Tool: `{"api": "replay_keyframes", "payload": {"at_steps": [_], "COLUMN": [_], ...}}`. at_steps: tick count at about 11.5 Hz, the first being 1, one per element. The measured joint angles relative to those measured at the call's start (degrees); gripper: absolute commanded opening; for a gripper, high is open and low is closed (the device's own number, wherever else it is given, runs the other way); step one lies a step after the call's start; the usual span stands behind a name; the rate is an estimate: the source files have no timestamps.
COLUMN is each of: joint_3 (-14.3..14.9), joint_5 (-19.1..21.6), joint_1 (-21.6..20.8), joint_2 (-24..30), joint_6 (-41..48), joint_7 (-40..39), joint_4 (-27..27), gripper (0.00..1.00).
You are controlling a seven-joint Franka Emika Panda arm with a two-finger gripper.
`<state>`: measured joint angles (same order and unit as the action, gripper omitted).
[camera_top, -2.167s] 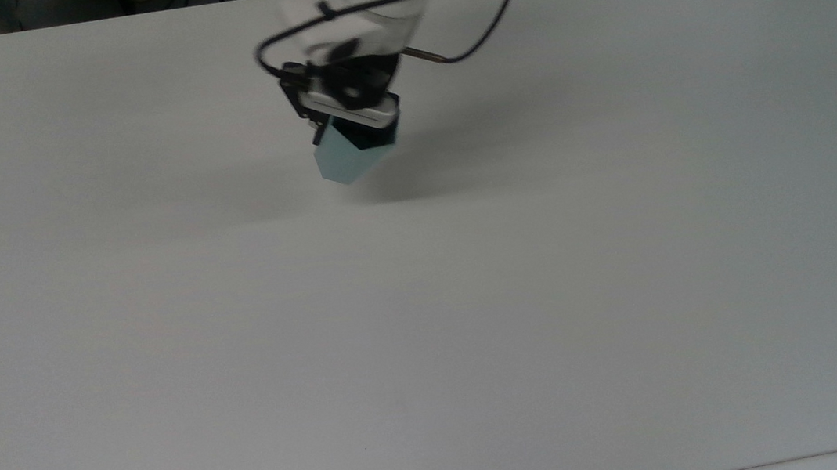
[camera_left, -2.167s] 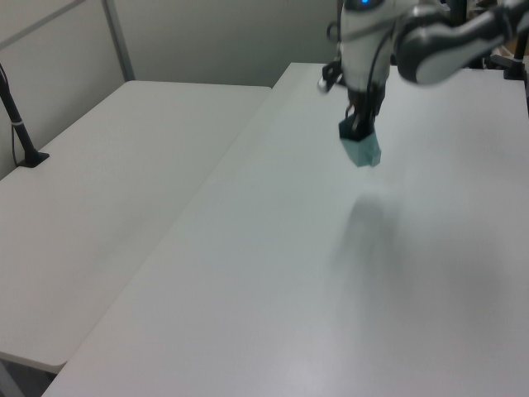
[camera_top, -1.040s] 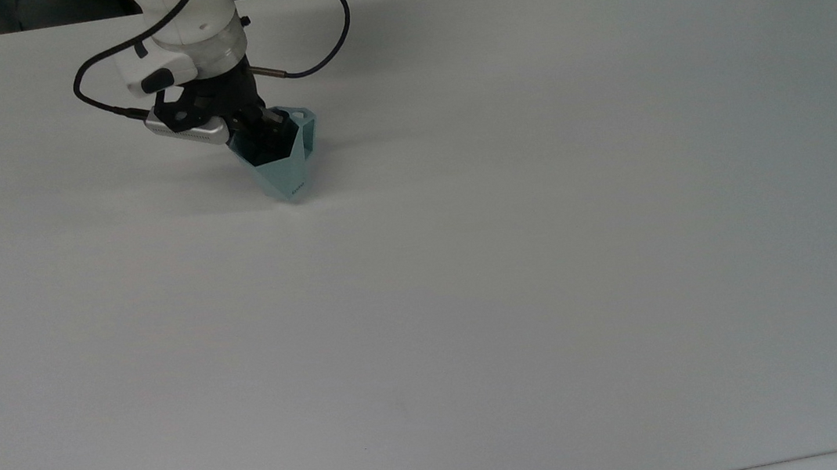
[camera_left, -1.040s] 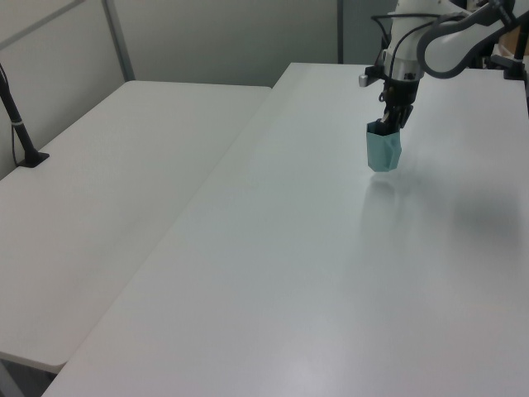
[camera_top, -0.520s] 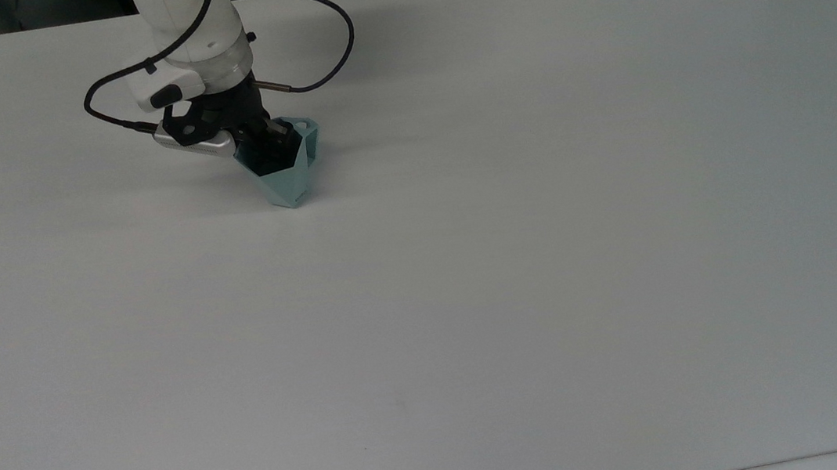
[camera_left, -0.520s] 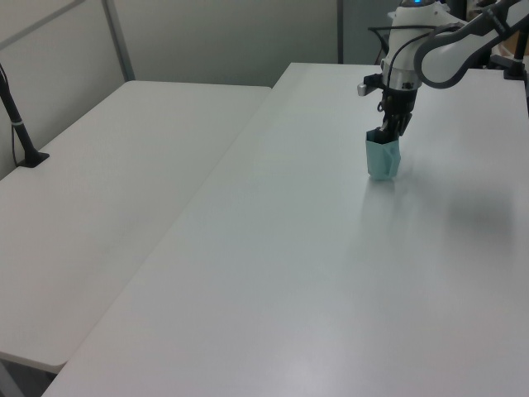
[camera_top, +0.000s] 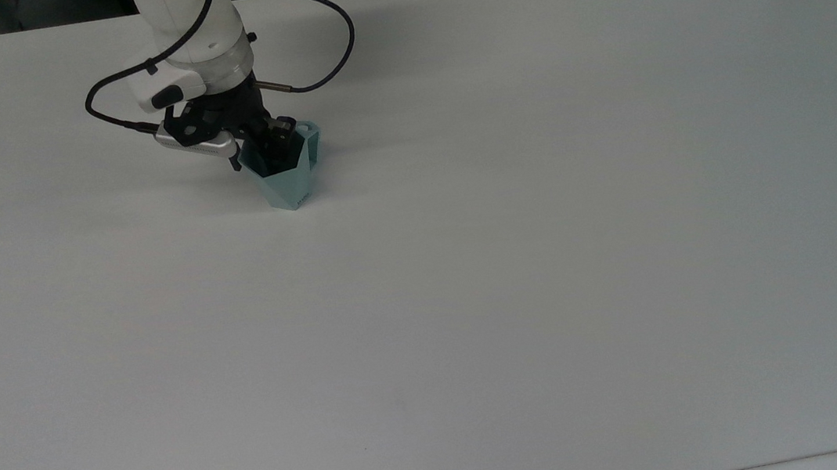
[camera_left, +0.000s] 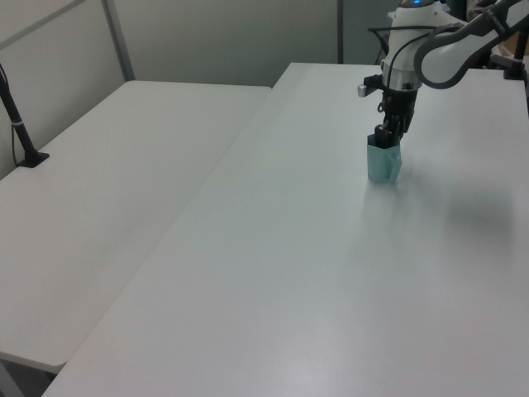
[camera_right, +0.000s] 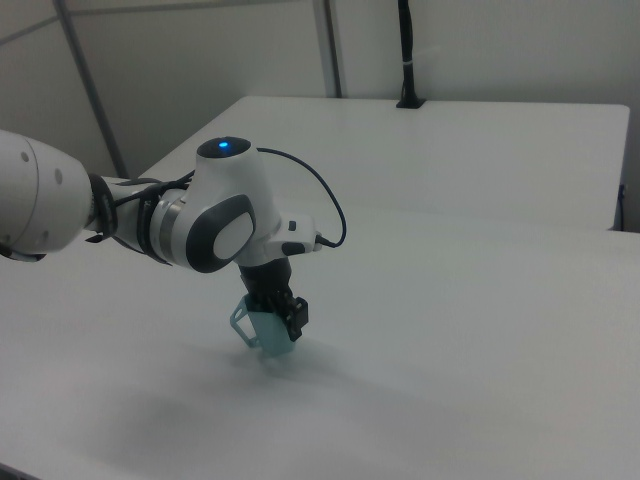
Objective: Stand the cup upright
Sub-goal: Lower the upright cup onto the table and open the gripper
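- The white counter (camera_top: 546,252) is seen spreading across the top view; in the left view a second pale counter (camera_left: 107,182) is seen alongside it at the left view's left.
- The white robot arm (camera_right: 215,220) is seen reaching down over the counter, with a black cable (camera_top: 332,32) looped beside its wrist in the top view.
- The cup (camera_top: 288,180), pale teal-green and faceted, is seen standing on the counter with its wide rim up and its narrower base down, in the upper left part of the top view; in the left view it is placed (camera_left: 384,161) toward the far right of the counter.
- The cup's thin handle (camera_top: 310,138) is turned to the top view's right; in the right view it juts to the right view's left.
- The tool (camera_top: 269,151) is seen at the cup's mouth, with its dark fingers (camera_top: 283,134) reaching down at the rim, one seemingly inside the cup; in the left view the tool (camera_left: 388,136) is seen directly above the cup.
- Whether the cup's wall is clamped or has been let go cannot be told from these views.
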<state>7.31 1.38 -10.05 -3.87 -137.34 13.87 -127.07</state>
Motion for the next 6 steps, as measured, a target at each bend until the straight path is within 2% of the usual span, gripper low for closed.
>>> {"api": "replay_keyframes", "payload": {"at_steps": [4,6], "joint_3": [0.0,0.0], "joint_5": [0.0,0.0], "joint_1": [0.0,0.0], "joint_2": [0.4,2.3], "joint_6": [0.3,6.3], "joint_7": [0.0,0.0], "joint_4": [0.7,5.6], "gripper": [1.00,1.00]}}
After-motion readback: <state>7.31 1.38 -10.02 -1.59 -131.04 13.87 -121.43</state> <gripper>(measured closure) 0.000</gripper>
